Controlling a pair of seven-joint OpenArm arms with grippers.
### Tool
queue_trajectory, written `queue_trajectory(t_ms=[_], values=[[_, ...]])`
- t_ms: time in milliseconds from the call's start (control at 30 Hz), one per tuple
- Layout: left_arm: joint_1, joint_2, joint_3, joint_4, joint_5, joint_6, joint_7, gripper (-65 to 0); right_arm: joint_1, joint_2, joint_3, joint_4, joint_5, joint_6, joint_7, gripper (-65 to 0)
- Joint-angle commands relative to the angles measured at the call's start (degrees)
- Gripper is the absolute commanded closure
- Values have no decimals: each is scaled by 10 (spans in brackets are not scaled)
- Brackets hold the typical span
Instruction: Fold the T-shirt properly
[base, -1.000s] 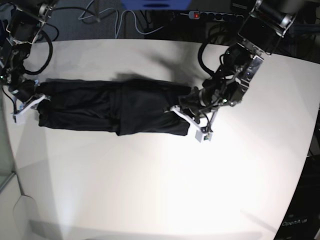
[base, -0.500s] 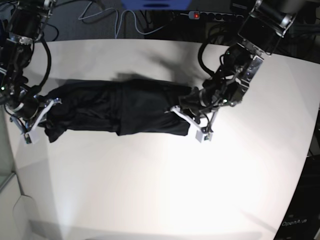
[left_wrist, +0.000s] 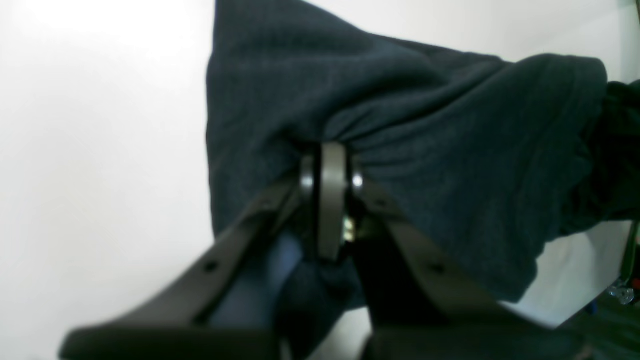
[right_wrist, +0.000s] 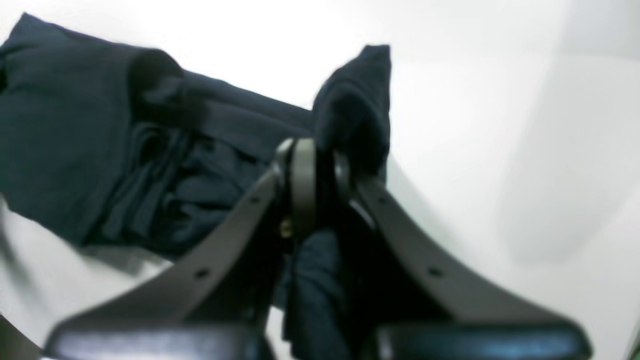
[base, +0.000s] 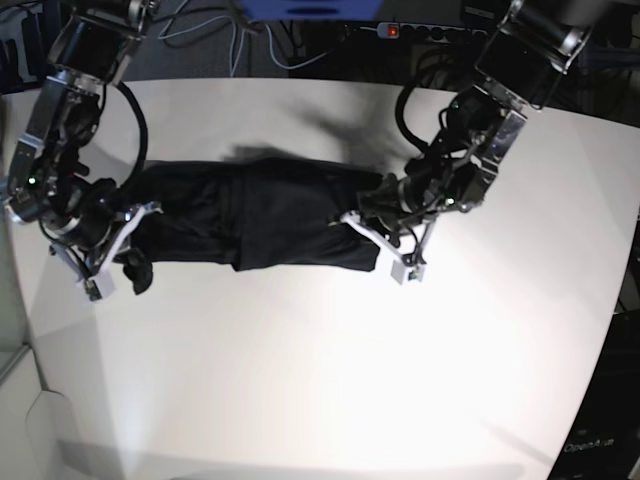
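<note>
Black T-shirt (base: 260, 215) (bunched lengthwise) pinched at each end by both arms' fingers (left_wrist: 332, 165).

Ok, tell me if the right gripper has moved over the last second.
Yes. In the base view the right gripper, shut on the T-shirt, has carried that end inward from the table's left edge, toward the left gripper.

Table: a broad white tabletop (base: 330, 380) with rounded corners, brightly lit at its centre.
Behind: a dark floor, loose cables (base: 215, 35), and a power strip (base: 430, 32) with a red-lit switch.
</note>
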Motion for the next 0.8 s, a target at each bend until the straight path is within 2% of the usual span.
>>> queue_trajectory(t_ms=[0,133,333,467,600,767], values=[[4,-5,-1,-6,15,25,25,-11,11,-2,-9,19,12,0,13,-4],[4,-5,-1,-7,15,25,25,-11,12,-27,-30,39,12,0,12,-7],[4,-4,0,-7,15,25,25,-11,24,-34,-103,38,12,0,26,-6],[4,2,0,-8,16,25,25,-11,36,-61,-124,38,12,0,21,-7],[4,2,1,-8,16,26,25,-11,54,-72,-163,28,12,0,23,-7],[4,3,0,-8,16,26,25,-11,62,-96,-173,1,12,0,25,-6]])
